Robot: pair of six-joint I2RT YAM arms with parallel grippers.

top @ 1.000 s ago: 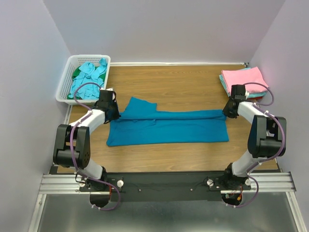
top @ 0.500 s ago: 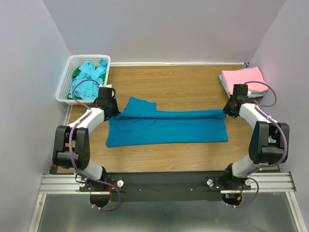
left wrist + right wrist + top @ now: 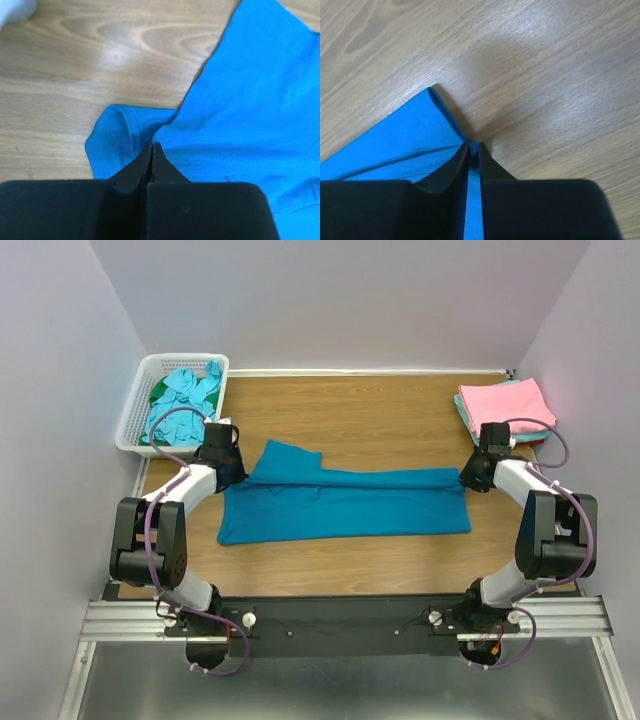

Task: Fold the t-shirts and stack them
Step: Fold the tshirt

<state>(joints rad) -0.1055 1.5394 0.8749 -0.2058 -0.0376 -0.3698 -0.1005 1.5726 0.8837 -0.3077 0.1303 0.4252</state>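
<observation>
Overhead, I see the teal t-shirt [image 3: 345, 505] stretched between the left gripper [image 3: 238, 475] and right gripper [image 3: 465, 480]. Left wrist: my fingers [image 3: 132, 170] pinch shut on a fold at their tips. Right wrist: a strip of cloth sits clamped between the fingers, the rest spreading to their left.

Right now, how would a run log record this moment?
left end effector: pinching teal t-shirt | right end effector: pinching its other end

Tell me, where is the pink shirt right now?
In the overhead view the pink shirt tops the folded pile at the table's far right corner, just beyond the right tool gripping the blue shirt.
</observation>
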